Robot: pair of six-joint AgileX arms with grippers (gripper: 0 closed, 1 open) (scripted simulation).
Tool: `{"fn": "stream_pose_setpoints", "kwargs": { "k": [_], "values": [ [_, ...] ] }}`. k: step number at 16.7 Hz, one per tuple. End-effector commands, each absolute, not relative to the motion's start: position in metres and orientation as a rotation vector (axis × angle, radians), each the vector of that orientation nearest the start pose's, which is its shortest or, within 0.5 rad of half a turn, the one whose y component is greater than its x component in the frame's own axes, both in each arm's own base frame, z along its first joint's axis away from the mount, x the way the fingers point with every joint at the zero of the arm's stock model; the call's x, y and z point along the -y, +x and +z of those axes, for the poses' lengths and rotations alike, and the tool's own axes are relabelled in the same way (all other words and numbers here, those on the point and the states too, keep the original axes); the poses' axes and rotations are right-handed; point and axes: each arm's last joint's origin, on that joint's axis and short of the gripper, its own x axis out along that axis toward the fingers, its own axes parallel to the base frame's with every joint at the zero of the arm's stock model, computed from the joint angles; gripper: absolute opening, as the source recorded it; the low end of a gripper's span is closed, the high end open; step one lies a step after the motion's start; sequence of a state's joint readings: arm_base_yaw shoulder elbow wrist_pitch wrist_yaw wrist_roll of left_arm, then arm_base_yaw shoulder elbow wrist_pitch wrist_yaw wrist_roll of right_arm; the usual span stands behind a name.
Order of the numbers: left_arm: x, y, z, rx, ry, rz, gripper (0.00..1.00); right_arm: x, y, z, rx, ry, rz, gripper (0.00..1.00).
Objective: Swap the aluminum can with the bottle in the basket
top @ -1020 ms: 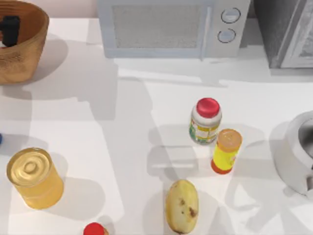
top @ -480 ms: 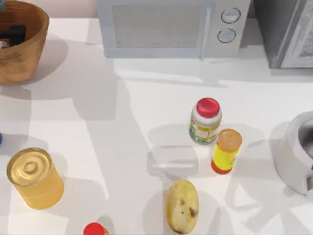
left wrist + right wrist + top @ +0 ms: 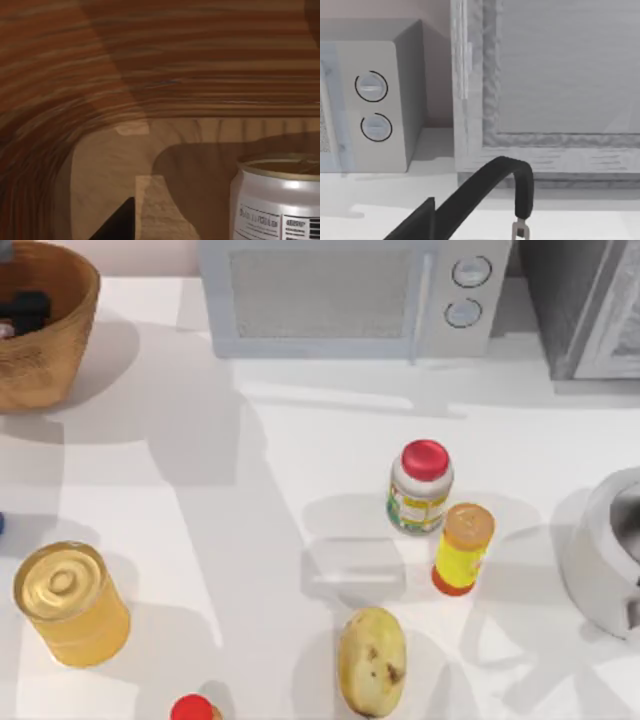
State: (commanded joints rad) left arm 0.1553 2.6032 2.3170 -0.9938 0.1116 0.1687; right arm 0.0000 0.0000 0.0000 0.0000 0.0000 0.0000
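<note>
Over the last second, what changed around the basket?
The left gripper, dark inside the basket, slid a little toward the basket's right and sits lower in it than a second ago. The aluminum can stands on the basket floor. The table items stayed put.

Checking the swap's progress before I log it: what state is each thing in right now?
aluminum can: upright inside the basket.
basket: upright, left gripper inside it.
microwave: door shut.
red-capped bottle: upright, capped.
orange-capped bottle: upright, capped.
gold tin: upright, lid on.
potato: lying on the table.
</note>
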Motion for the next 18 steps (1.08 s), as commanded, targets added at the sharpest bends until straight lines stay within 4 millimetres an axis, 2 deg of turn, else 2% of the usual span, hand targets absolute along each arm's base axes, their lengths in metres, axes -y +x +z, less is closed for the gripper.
{"fn": "stream_pose_setpoints", "kwargs": {
  "k": [9, 17, 18],
  "values": [
    [-0.086, 0.526, 0.129, -1.267, -0.03, -0.049, 0.02, 0.001, 0.106, 0.16, 0.0, 0.0, 0.0, 1.0],
    [-0.086, 0.526, 0.129, -1.267, -0.03, -0.049, 0.0, 0.001, 0.106, 0.16, 0.0, 0.0, 0.0, 1.0],
    [-0.088, 0.526, 0.147, -1.228, -0.019, -0.041, 0.0, 0.001, 0.106, 0.16, 0.0, 0.0, 0.0, 1.0]
  ]
}}
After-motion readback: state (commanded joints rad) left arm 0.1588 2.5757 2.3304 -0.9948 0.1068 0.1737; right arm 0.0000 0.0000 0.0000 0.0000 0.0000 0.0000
